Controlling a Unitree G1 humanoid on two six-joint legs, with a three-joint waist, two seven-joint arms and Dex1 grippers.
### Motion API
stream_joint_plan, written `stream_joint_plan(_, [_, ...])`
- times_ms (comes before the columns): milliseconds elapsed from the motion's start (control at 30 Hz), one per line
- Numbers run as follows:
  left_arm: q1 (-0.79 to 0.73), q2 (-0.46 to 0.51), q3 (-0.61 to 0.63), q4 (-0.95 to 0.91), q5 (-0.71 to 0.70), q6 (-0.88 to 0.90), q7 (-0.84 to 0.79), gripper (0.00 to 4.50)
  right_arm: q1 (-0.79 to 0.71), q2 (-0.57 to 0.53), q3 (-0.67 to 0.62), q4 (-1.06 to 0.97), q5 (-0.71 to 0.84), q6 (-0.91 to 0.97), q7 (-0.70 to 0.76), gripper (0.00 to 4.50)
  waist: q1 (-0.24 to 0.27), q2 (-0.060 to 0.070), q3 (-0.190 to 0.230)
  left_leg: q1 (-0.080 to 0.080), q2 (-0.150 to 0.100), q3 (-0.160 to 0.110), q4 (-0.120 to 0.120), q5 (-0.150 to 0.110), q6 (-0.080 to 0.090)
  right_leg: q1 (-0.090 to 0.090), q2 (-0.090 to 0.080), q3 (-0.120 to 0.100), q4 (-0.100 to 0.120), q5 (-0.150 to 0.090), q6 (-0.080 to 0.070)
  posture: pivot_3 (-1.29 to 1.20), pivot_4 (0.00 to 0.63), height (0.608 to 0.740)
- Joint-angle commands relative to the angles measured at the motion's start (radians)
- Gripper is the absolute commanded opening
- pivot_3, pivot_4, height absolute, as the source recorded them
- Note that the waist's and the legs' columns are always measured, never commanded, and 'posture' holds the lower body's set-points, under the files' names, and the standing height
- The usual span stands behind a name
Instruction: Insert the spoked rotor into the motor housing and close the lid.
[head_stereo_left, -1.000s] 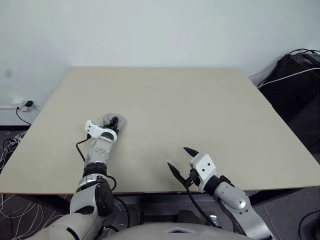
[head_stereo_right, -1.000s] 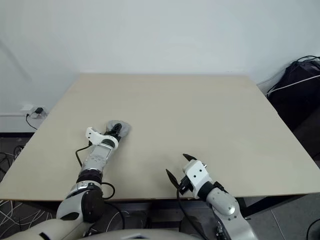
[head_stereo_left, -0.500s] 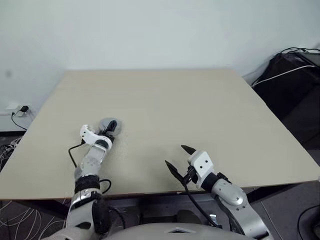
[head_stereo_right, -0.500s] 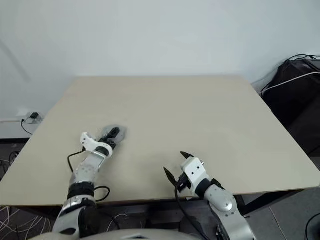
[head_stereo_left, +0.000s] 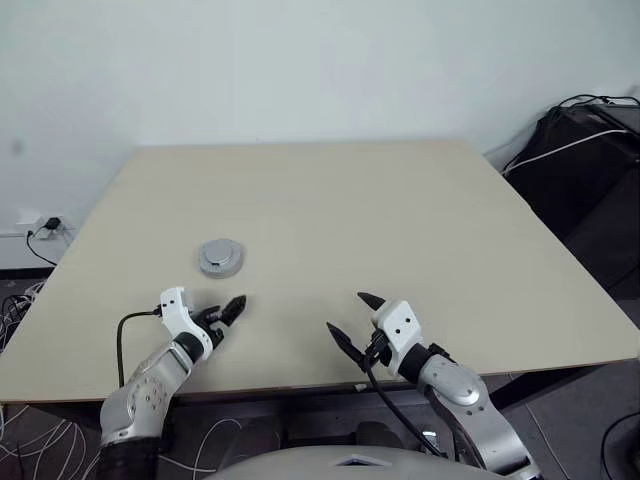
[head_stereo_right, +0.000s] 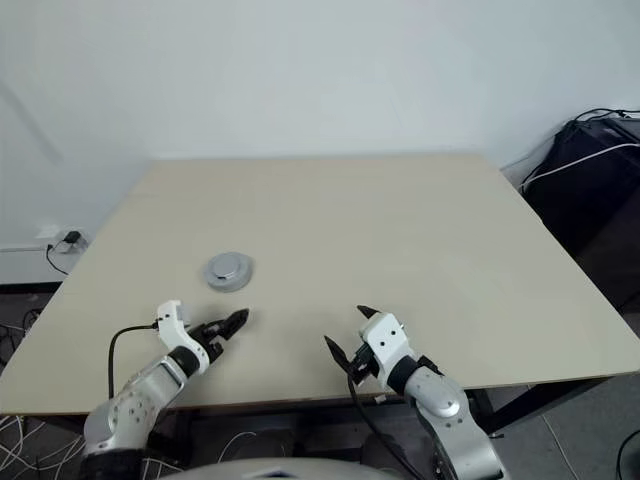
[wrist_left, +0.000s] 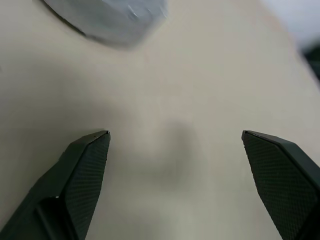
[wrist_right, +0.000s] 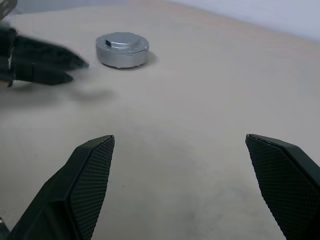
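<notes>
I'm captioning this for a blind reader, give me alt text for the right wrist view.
A closed round silver motor housing sits on a beige table, beyond the right gripper, whose two black fingers are spread wide. The left gripper shows blurred beside the housing.

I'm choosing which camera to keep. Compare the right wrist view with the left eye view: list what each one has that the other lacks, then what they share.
Right wrist view alone: the side wall of the round silver motor, seen from low down. Left eye view alone: the right tool from above, jaws open, the whole table, the wall, a black bag and cables on the floor. Both: the closed motor and the empty left tool near it.
</notes>
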Motion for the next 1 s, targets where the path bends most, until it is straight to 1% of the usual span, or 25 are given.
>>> stream_joint_plan(33, [0.045,0.046,-0.094,-0.077,0.144,-0.196,-0.095,4.47,-0.023,0.027,-0.026,-0.006,0.005,0.009,-0.031,4.5,0.001,0.0,0.001,0.0,0.0,0.0,0.0,0.0,0.0,0.0,0.0,0.0,0.0,0.0,0.0,0.0,0.0,0.74])
stream_joint_plan(133, [0.08,0.053,-0.128,-0.095,0.222,-0.316,-0.109,4.47,-0.026,0.052,-0.043,0.008,-0.013,0.004,-0.074,4.5,0.005,0.002,0.002,-0.002,0.0,0.0,-0.001,0.0,0.0,-0.003,-0.001,0.001,0.0,0.0,-0.001,0.0,0.0,0.74])
stream_joint_plan(200, [0.105,0.066,-0.166,-0.084,0.355,-0.477,-0.078,4.47,-0.024,0.072,-0.055,0.024,-0.035,-0.006,-0.119,4.5,0.011,0.002,0.002,-0.003,0.0,0.0,-0.002,0.0,0.0,-0.004,-0.001,0.001,0.0,0.0,-0.001,0.0,0.0,0.74])
stream_joint_plan(267, [0.126,0.051,-0.188,-0.07,0.452,-0.629,-0.037,4.47,-0.02,0.089,-0.062,0.046,-0.064,-0.035,-0.159,4.5,0.018,0.002,0.002,-0.003,0.0,0.0,-0.003,0.0,0.0,-0.004,-0.001,0.001,0.0,-0.001,-0.001,0.0,0.0,0.74])
stream_joint_plan(333, [0.142,0.021,-0.197,-0.068,0.488,-0.712,-0.004,4.47,-0.016,0.104,-0.068,0.055,-0.073,-0.039,-0.182,4.5,0.024,0.003,0.002,-0.003,0.0,0.001,-0.004,0.0,0.0,-0.005,-0.001,0.001,-0.001,-0.001,-0.002,0.0,0.0,0.74])
stream_joint_plan(400, [0.158,0.007,-0.215,-0.058,0.556,-0.805,0.036,4.47,-0.012,0.112,-0.071,0.059,-0.08,-0.043,-0.195,4.5,0.027,0.003,0.002,-0.003,0.0,0.001,-0.005,0.0,0.0,-0.006,-0.001,0.001,-0.001,-0.001,-0.002,0.0,0.0,0.74])
stream_joint_plan(467, [0.171,-0.007,-0.223,-0.048,0.589,-0.869,0.061,4.47,-0.006,0.11,-0.066,0.06,-0.103,-0.066,-0.205,4.5,0.029,0.003,0.002,-0.003,0.0,0.001,-0.006,0.0,0.0,-0.006,-0.001,0.001,-0.001,-0.002,-0.002,0.0,0.0,0.74])
stream_joint_plan(567, [0.194,-0.051,-0.219,-0.058,0.549,-0.889,0.075,4.47,0.024,0.12,-0.069,0.053,-0.099,-0.088,-0.215,4.5,0.03,0.003,0.003,-0.003,0.0,0.001,-0.006,0.0,0.0,-0.006,0.0,0.001,-0.001,-0.002,-0.002,0.0,0.0,0.74])
stream_joint_plan(600, [0.2,-0.058,-0.219,-0.058,0.544,-0.89,0.075,4.29,0.033,0.121,-0.069,0.051,-0.099,-0.09,-0.216,4.5,0.03,0.003,0.003,-0.003,0.0,0.001,-0.006,0.0,0.0,-0.006,0.0,0.001,-0.001,-0.002,0.0,0.0,0.0,0.74])
stream_joint_plan(700, [0.209,-0.064,-0.215,-0.036,0.551,-0.91,0.076,3.58,0.052,0.123,-0.066,0.054,-0.094,-0.086,-0.212,3.89,0.028,0.003,0.003,-0.003,0.0,0.001,-0.006,0.0,0.0,-0.005,0.0,0.001,0.0,-0.003,0.0,0.0,0.0,0.74])
stream_joint_plan(767, [0.216,-0.071,-0.206,-0.021,0.534,-0.92,0.074,2.84,0.057,0.126,-0.066,0.058,-0.094,-0.085,-0.214,3.18,0.026,0.003,0.004,-0.003,0.0,0.001,-0.005,0.0,0.0,-0.005,-0.001,0.001,0.0,-0.003,0.0,0.0,0.0,0.74])
stream_joint_plan(833, [0.219,-0.072,-0.204,-0.005,0.518,-0.932,0.063,2.25,0.057,0.128,-0.069,0.06,-0.095,-0.083,-0.217,2.58,0.023,0.003,0.004,-0.003,0.0,0.001,-0.005,0.0,0.0,-0.005,-0.001,0.001,0.0,-0.003,0.0,0.0,0.0,0.74])
stream_joint_plan(867, [0.218,-0.071,-0.203,0.005,0.516,-0.94,0.06,1.82,0.056,0.129,-0.07,0.06,-0.095,-0.082,-0.218,2.16,0.022,0.003,0.004,-0.003,0.0,0.001,-0.005,0.0,0.0,-0.005,-0.001,0.0,0.0,-0.003,0.0,0.0,0.0,0.74])
stream_joint_plan(900, [0.217,-0.072,-0.202,0.016,0.512,-0.948,0.057,1.56,0.056,0.13,-0.071,0.06,-0.096,-0.081,-0.219,1.9,0.022,0.003,0.004,-0.003,0.0,0.001,-0.005,0.0,0.0,-0.005,-0.001,0.0,0.0,-0.003,0.0,0.0,0.0,0.74])
stream_joint_plan(1000, [0.212,-0.075,-0.198,0.055,0.487,-0.973,0.037,0.53,0.061,0.13,-0.078,0.056,-0.095,-0.081,-0.22,0.88,0.023,0.003,0.004,-0.003,0.0,0.001,-0.005,0.0,0.0,-0.005,0.0,0.0,0.0,-0.003,0.0,0.0,0.0,0.74])
